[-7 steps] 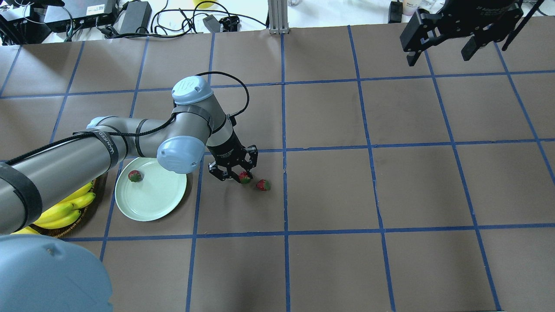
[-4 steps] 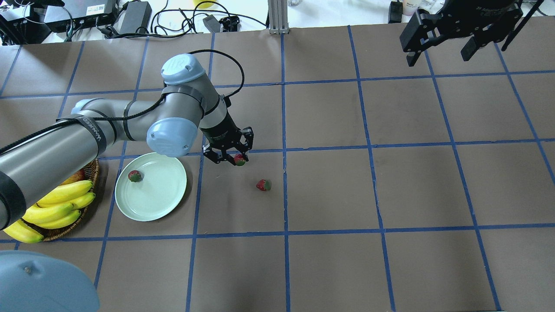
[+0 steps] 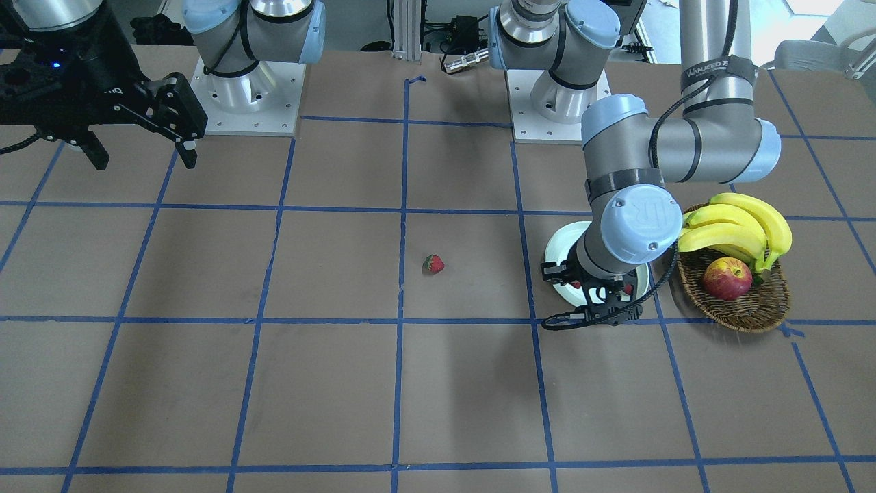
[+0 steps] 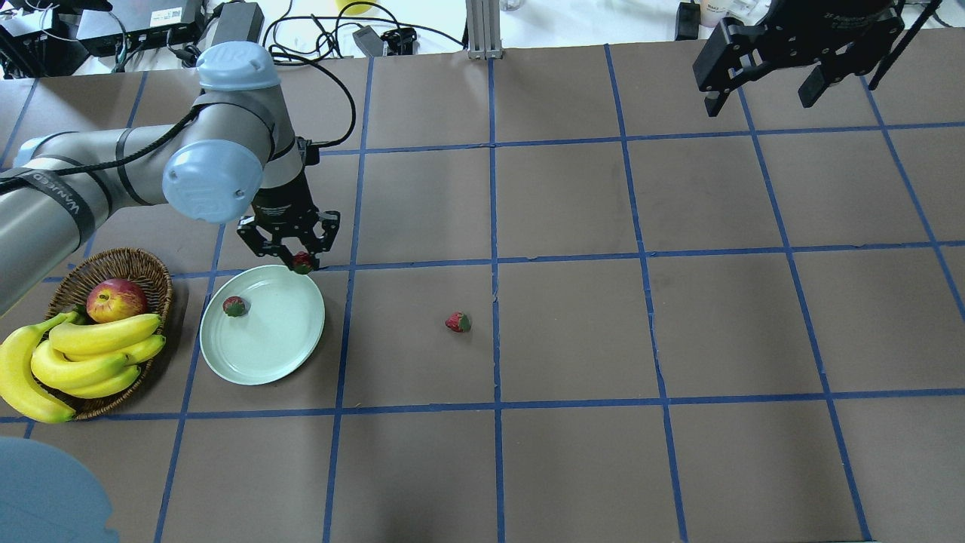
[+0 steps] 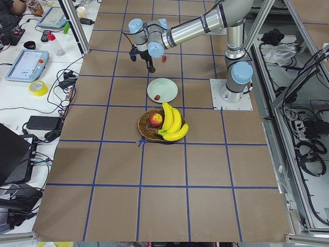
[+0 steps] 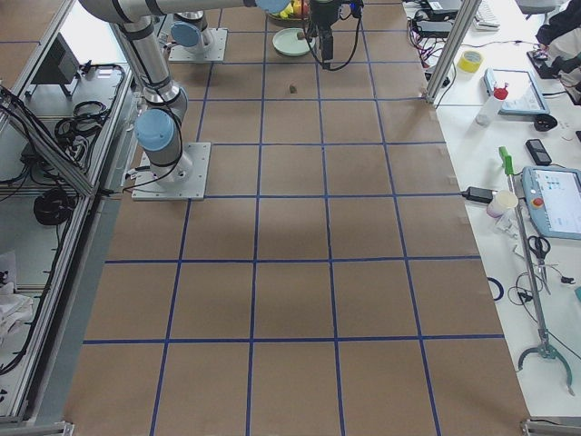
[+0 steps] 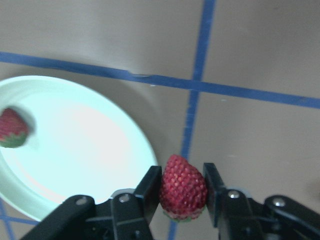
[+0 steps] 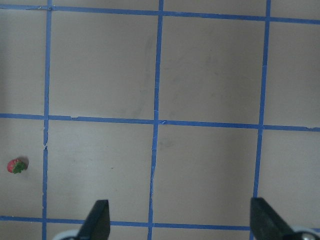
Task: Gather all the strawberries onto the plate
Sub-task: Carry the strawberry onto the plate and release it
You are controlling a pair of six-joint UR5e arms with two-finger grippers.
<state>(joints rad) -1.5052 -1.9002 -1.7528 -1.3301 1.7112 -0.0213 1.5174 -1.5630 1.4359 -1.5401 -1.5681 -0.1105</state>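
Note:
My left gripper [image 4: 298, 262] is shut on a strawberry [image 7: 182, 187], held in the air at the far rim of the pale mint plate [image 4: 279, 354]. The held strawberry [image 4: 303, 262] also shows in the overhead view. A second strawberry [image 4: 234, 306] lies in the plate near its left rim; it also shows in the left wrist view [image 7: 12, 128]. A third strawberry [image 4: 457, 323] lies on the brown table to the right of the plate, seen in the front view [image 3: 432, 263] and the right wrist view [image 8: 17, 166]. My right gripper [image 4: 761, 87] is open and empty, raised over the far right.
A wicker basket [image 4: 154, 275] with bananas [image 4: 90, 351] and an apple [image 4: 115, 299] stands just left of the plate. Cables and power bricks [image 4: 234, 30] lie beyond the table's far edge.
My left gripper lifted the strawberry off the table and carried it left to the plate's far rim. The basket is now uncovered. The right arm has not moved.

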